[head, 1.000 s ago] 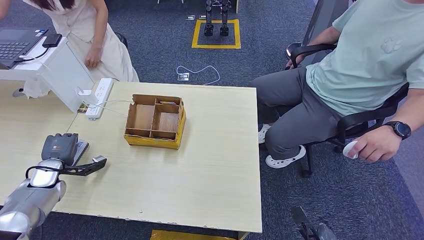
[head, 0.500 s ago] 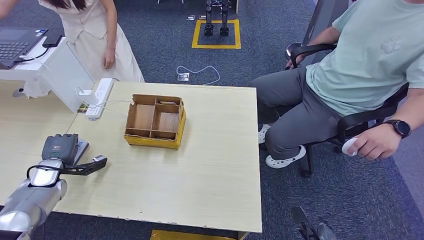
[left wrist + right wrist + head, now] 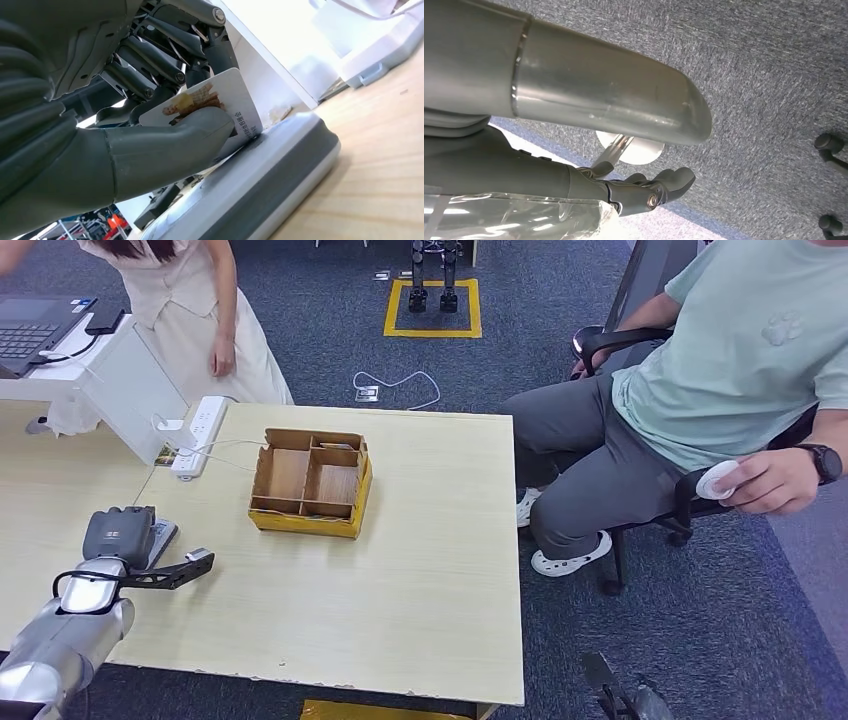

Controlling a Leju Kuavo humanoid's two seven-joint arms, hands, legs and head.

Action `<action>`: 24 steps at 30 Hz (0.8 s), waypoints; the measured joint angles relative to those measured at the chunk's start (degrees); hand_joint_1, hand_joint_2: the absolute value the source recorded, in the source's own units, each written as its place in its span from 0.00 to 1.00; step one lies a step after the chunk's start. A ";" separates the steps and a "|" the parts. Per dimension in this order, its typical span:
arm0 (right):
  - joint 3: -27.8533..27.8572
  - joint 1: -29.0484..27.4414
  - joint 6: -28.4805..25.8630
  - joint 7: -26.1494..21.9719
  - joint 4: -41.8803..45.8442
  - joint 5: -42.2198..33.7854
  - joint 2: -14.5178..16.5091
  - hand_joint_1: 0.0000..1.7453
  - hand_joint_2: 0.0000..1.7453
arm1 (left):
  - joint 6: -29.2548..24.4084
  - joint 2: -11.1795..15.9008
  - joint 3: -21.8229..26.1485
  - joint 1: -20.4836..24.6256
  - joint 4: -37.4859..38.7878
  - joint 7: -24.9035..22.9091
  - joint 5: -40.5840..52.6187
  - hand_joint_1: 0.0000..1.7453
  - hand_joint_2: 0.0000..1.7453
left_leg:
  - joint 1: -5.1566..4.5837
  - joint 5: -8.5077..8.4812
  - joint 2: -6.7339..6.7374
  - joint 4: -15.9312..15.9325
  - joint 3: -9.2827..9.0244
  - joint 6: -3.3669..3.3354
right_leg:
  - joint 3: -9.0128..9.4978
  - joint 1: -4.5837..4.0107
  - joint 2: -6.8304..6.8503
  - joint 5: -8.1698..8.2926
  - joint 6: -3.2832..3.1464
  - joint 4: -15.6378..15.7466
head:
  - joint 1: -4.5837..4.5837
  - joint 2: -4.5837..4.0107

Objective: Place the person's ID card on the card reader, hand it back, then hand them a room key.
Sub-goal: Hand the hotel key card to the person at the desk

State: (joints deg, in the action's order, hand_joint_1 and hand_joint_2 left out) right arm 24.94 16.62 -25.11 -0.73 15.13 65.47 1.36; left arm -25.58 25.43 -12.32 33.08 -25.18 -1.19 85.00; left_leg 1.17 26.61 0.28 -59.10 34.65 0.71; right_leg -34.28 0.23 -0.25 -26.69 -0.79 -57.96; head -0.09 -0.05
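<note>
Dark fingers (image 3: 150, 65) and the thick grey thumb (image 3: 170, 145) of the robot's left hand (image 3: 119, 534) are pinching a white plastic ID card with a small photo and printed text (image 3: 235, 100). In the left wrist view the card is standing tilted, its lower edge touching the top of the flat grey-and-white card reader (image 3: 280, 170), which is lying on the pale wooden table (image 3: 400, 580). From the head view the left hand is sitting over that reader (image 3: 160, 537) near the table's left side, with the silver left arm (image 3: 60, 640) coming in from below.

The right hand (image 3: 649, 190) is hanging over blue-grey carpet (image 3: 774, 65), its dark fingers held open and holding nothing.

A brown cardboard box with inner dividers and a yellow base (image 3: 310, 482) is sitting near the middle of the table, well apart from the left hand. A white power strip (image 3: 198, 423) is lying at the table's far edge. A person in a pale green shirt (image 3: 760, 350) is sitting in a black office chair (image 3: 720, 485) to the right of the table, holding a small white round object (image 3: 716, 480). Another person in a cream dress (image 3: 190, 300) is standing beyond the far left corner, beside a laptop (image 3: 30, 330).
</note>
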 joint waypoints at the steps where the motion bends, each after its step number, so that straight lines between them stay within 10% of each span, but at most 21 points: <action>1: -0.03 0.00 0.00 0.01 0.00 -0.03 0.00 0.00 0.00 | -0.86 -0.11 0.28 0.00 -0.03 0.62 -0.66 1.00 1.00 | 0.00 0.00 0.00 0.00 0.00 0.00 | 0.00 0.00 0.00 0.00 0.00 0.00 | 0.00 0.00; 24: -0.92 0.05 -0.12 0.23 0.00 0.06 0.02 0.00 0.00 | -11.02 -1.45 5.17 3.48 -9.11 8.99 -10.52 1.00 1.00 | 0.00 0.00 0.00 -0.01 0.01 0.00 | -0.01 0.00 0.00 0.00 0.00 0.00 | 0.01 0.01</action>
State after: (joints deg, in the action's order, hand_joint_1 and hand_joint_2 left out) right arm 24.02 16.67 -25.23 -0.50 15.12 65.53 1.37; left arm -36.60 23.98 -7.15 36.56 -34.29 7.80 74.49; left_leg 1.17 26.61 0.28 -59.11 34.66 0.71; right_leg -34.29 0.23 -0.26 -26.69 -0.79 -57.96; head -0.09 -0.04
